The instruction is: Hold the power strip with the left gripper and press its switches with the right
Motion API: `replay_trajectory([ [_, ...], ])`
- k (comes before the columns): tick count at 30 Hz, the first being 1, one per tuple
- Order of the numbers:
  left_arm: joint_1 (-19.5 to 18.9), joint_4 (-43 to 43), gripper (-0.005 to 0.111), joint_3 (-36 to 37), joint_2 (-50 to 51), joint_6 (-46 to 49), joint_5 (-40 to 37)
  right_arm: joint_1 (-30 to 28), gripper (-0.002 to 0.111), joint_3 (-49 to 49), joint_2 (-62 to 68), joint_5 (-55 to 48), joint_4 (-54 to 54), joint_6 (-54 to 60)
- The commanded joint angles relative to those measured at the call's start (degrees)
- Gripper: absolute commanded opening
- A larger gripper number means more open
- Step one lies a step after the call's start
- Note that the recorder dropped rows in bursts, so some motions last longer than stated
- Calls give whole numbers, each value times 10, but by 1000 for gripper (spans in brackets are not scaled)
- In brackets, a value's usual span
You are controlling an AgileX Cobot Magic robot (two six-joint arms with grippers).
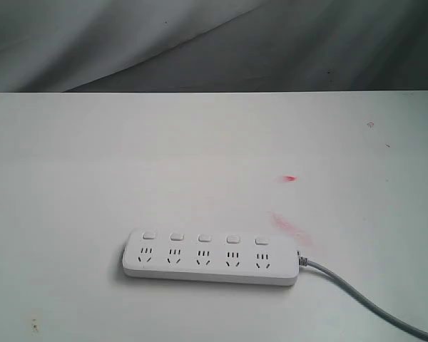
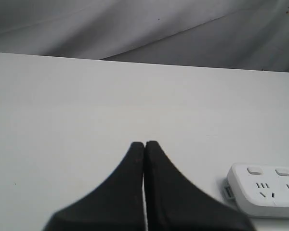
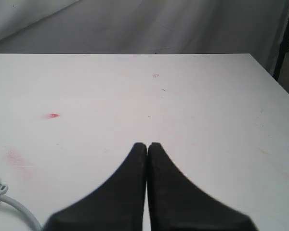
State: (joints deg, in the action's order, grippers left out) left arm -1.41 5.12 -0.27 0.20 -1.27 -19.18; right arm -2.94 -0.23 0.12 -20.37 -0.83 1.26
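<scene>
The left gripper (image 2: 144, 144) shows as two matte black fingers (image 2: 127, 187) — broad at the base, sweeping inward in a smooth concave curve to narrow, rounded tips. The right gripper (image 3: 147, 145) looks the same — plain black, softly blurred at its wide base.

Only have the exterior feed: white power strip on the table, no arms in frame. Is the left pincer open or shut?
Observer: Shut. The left wrist view shows the left pincer closed tight, with nothing in it.
Operator: Is it on the strip?
Observer: No. The long flat white plastic power strip lies off to one side of that pincer, clearly apart and untouched.
Operator: And the right one?
Observer: The right pincer is shut and empty too. It has bare white table ahead, and only the strip's white end and grey cable show at the edge of its view.
</scene>
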Motion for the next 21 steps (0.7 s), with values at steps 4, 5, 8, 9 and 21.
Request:
replay_trajectory([
  [4,4,2,1,3,-2,0,9,-4,0,2,-1,9,-2,0],
  [5,4,2,1,3,-2,0,9,-4,0,2,-1,9,-2,0],
  [8,4,2,1,3,-2,0,9,-4,0,2,-1,9,-2,0],
  [9,4,2,1,3,-2,0,9,-4,0,2,-1,9,-2,0],
  [21,57,-2,1,3,-2,0,10,-4,0,2,-1,9,-2,0],
])
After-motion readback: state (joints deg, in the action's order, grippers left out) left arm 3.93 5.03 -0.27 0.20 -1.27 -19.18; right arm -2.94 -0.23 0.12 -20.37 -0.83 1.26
